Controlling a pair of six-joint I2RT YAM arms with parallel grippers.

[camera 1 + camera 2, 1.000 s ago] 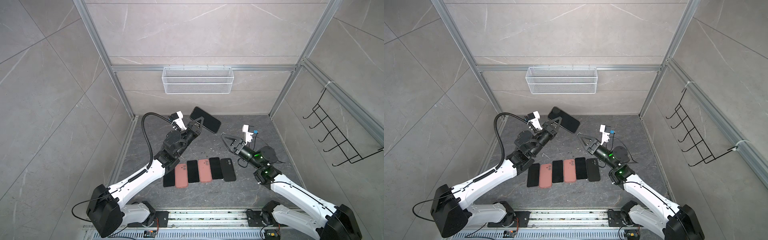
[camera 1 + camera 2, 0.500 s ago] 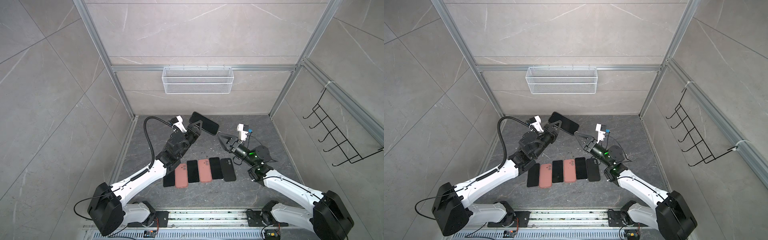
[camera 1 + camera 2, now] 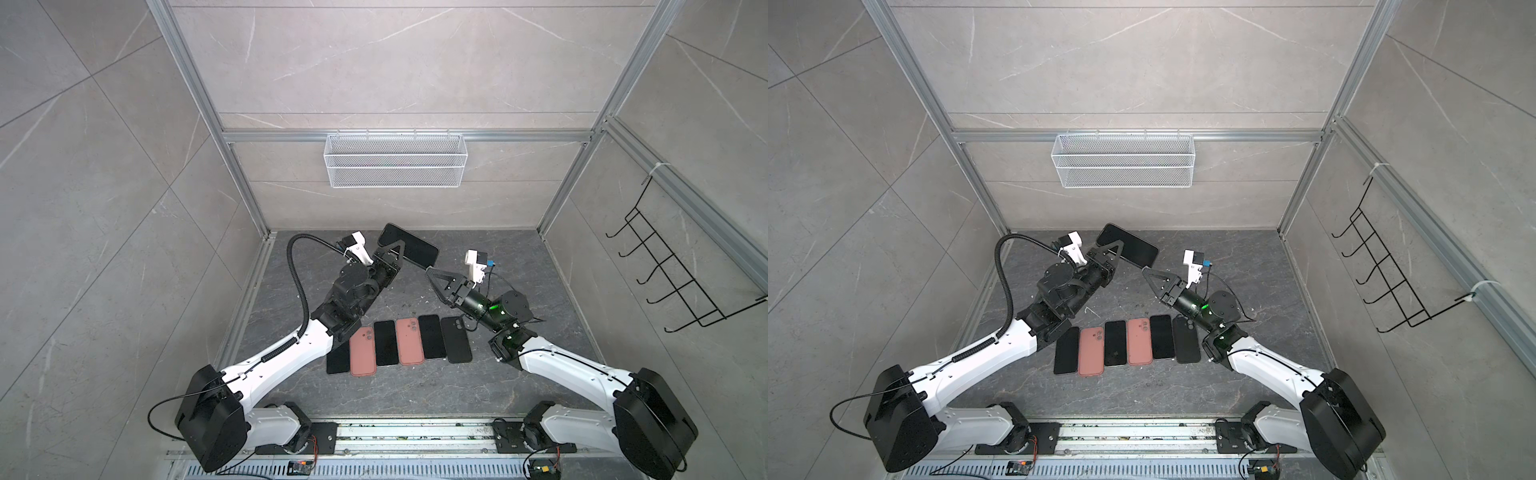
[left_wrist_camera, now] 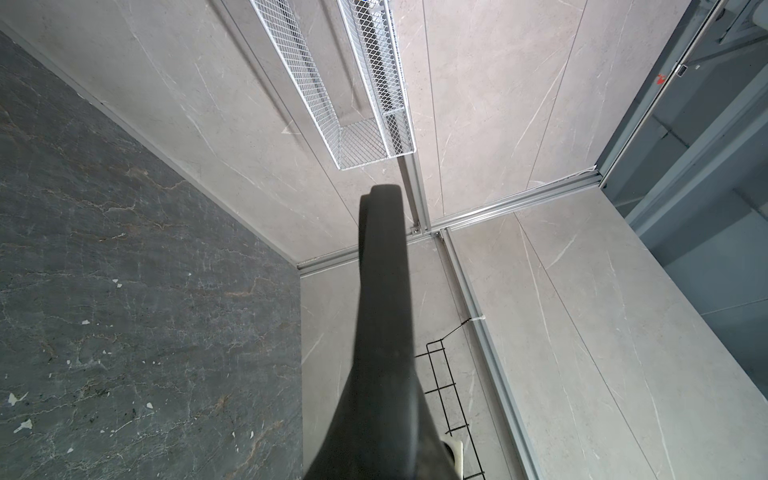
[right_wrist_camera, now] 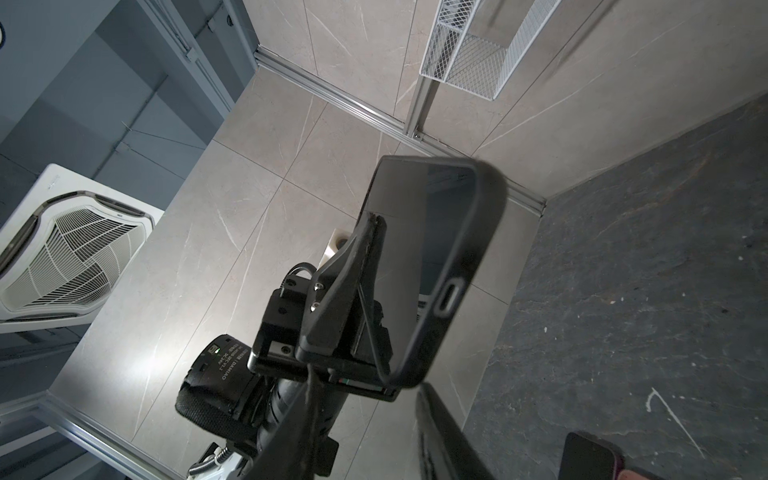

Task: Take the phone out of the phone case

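Note:
A black phone in a black phone case hangs in the air above the back of the floor. My left gripper is shut on it, one finger lying across the screen. In the left wrist view the left gripper shows only as one dark closed shape. My right gripper sits at the phone's near right corner. In the right wrist view the right gripper has its jaws apart, with the case's corner just at their tips.
Several phones and cases lie in a row on the dark floor: black ones, pink ones and a black case. A white wire basket hangs on the back wall. A black hook rack is on the right wall.
My right gripper has moved left up to the phone's corner and its jaws have narrowed. The left gripper has kept its hold, and the phone has sunk slightly.

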